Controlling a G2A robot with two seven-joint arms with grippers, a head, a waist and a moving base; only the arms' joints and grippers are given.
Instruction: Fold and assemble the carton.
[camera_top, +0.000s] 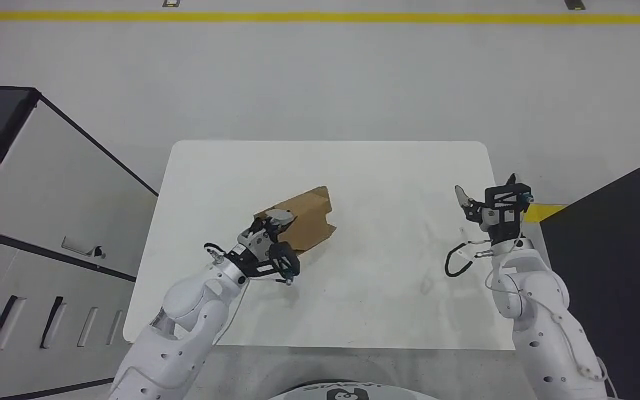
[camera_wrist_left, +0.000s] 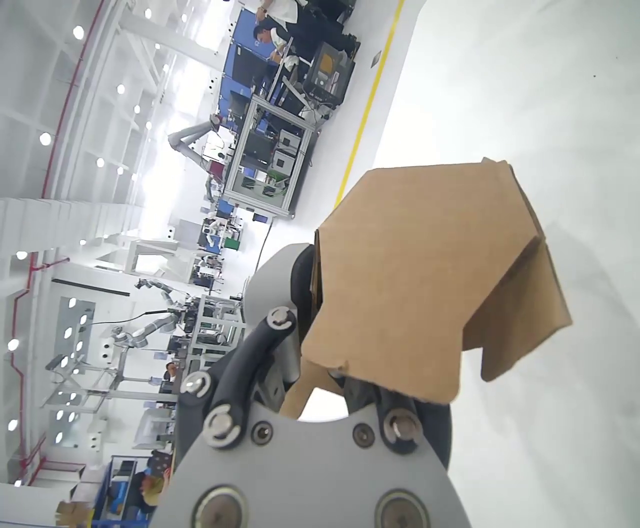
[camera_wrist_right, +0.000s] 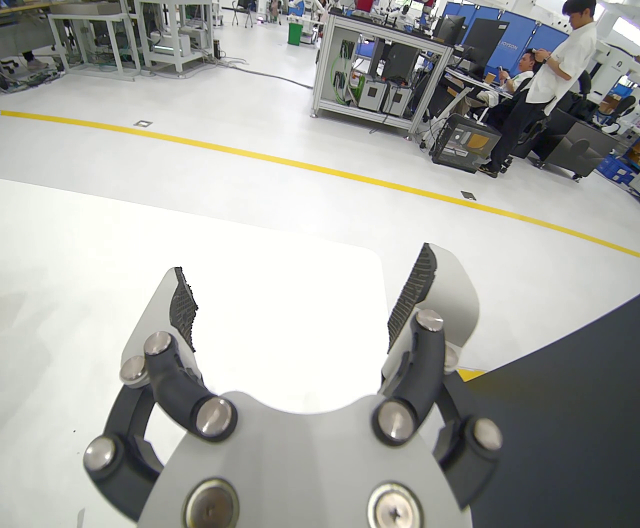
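Left pincer is clamped on the near edge of the carton. The carton is brown, part-folded and tilted, its flaps loose, and it runs away from the fingertips. Whether its far end touches the surface can't be told.

Judged step: squaring up the carton walls. To do it well, grip the edge firmly without crushing the crease, fold along the score lines, and brace the wall beyond the pincer before pushing any flap.

Right pincer is wide open and holds nothing. It sits well apart from the carton, across the surface from the left pincer, near the corner.
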